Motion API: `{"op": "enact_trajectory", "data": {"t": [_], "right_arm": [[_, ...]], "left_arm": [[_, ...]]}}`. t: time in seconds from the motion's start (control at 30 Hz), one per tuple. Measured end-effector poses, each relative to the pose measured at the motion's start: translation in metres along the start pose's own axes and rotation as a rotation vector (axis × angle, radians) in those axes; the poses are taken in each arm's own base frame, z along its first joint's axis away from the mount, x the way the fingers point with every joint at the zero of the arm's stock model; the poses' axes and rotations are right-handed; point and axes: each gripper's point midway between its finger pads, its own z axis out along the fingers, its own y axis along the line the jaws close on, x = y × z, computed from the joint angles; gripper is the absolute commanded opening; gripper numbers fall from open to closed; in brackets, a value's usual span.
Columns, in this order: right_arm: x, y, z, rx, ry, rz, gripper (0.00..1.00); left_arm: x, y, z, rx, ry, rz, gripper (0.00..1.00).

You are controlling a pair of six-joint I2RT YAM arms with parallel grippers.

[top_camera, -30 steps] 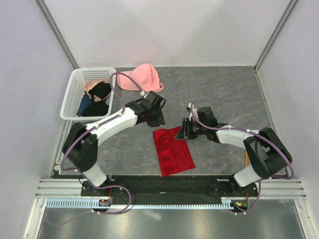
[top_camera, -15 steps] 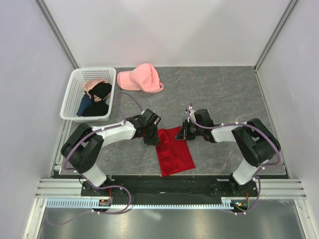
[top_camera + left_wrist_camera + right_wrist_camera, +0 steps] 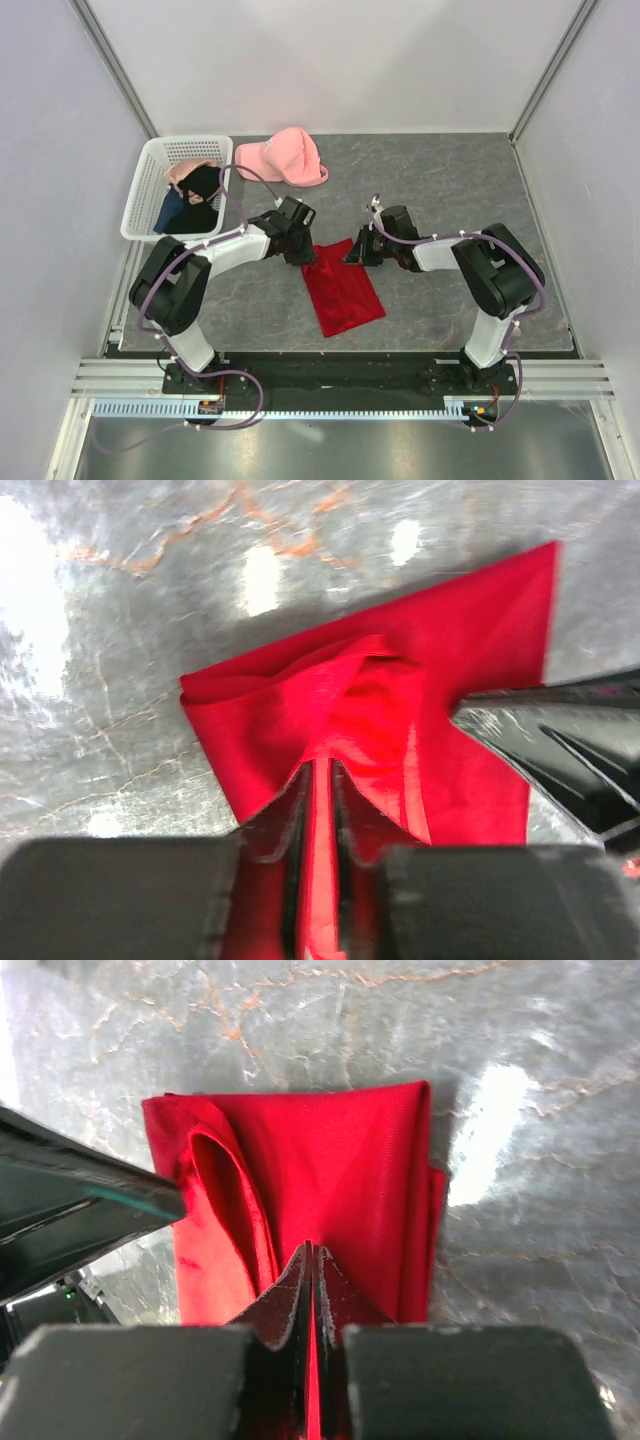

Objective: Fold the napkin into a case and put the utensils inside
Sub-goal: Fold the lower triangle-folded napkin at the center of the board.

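Both arms are down on the red napkin (image 3: 345, 295). It lies on the grey marble-look table (image 3: 450, 180), about mid-width and closer to the near edge, right between the two arms. It's folded into a layered, longish rectangle that sits at a slant.

The left gripper (image 3: 318, 785) is clamped on the cloth. In its wrist view the two fingers are nearly together with a ridge of red fabric squeezed between them, and the cloth just ahead is puckered into a rumpled hump. From above, it's on the napkin's far left corner.

The right gripper (image 3: 312, 1260) is pinching too, with its fingers pressed tight and only a thin red sliver showing between the tips. It's on the far right corner. In its wrist view the folded layers stack up along the right side and a loose flap curls open on the left.

The two grippers are close together along that far edge, and each one's dark finger pokes into the other's wrist view. Can't tell if they actually touch.

Far left there's a white plastic basket (image 3: 140, 200) with black and blue clothes (image 3: 200, 190) in it. A pink cap (image 3: 285, 158) sits just beside it at the back, well apart from the napkin.
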Motion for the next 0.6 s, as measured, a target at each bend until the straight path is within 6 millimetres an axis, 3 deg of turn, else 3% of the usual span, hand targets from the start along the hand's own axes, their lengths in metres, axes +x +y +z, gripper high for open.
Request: {"op": "enact_trajectory", "data": {"t": [0.13, 0.27, 0.43, 0.6], "right_arm": [[0.005, 0.002, -0.012, 0.024, 0.03, -0.004, 0.28], [0.012, 0.018, -0.032, -0.01, 0.048, -0.033, 0.34], [0.051, 0.039, -0.055, -0.078, 0.116, -0.065, 0.28], [0.098, 0.041, -0.064, -0.119, 0.217, -0.038, 0.18]], "left_arm": [[0.007, -0.012, -0.016, 0.03, -0.005, 0.088, 0.38], [0.035, -0.042, -0.038, 0.107, 0.01, 0.193, 0.4], [0.094, -0.077, -0.059, 0.197, 0.062, 0.35, 0.39], [0.147, -0.086, -0.062, 0.195, 0.081, 0.5, 0.38]]}}
